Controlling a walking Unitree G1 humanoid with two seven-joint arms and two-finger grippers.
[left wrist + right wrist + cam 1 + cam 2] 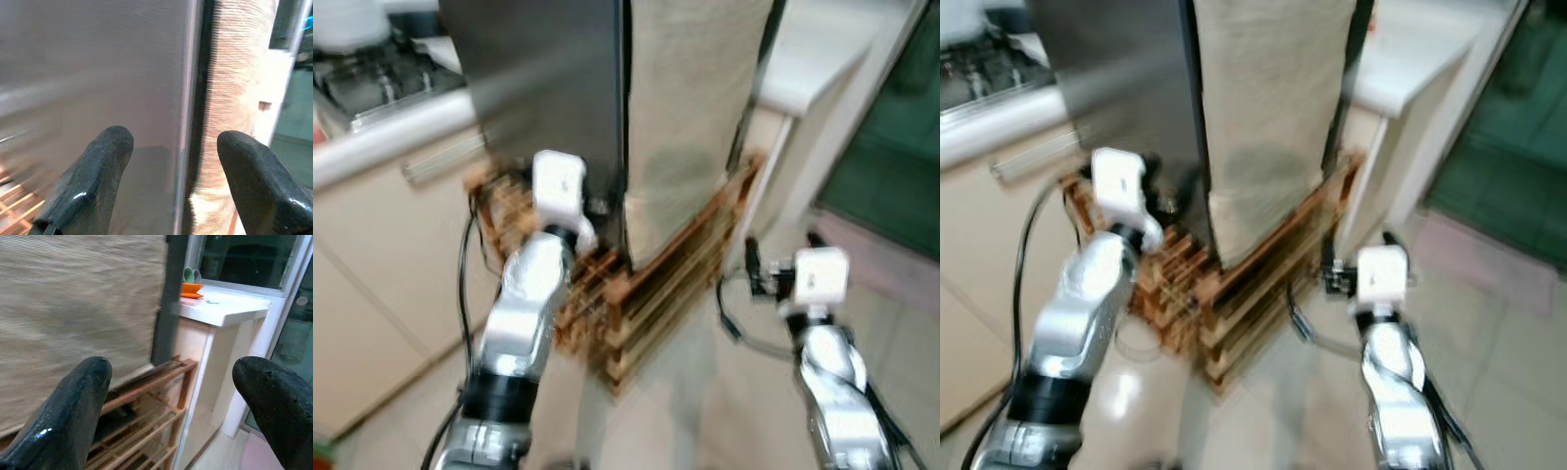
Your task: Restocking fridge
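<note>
In front of me the fridge (548,88) is standing on a wooden rack (636,304). My left gripper (168,181) is hovering open at its door edge, my right gripper (171,406) also open. The door is probably heavy and smooth; I should pull at that edge.

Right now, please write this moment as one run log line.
left gripper: open, at fridge corner | right gripper: open, near wooden rack | holding: nothing
</note>
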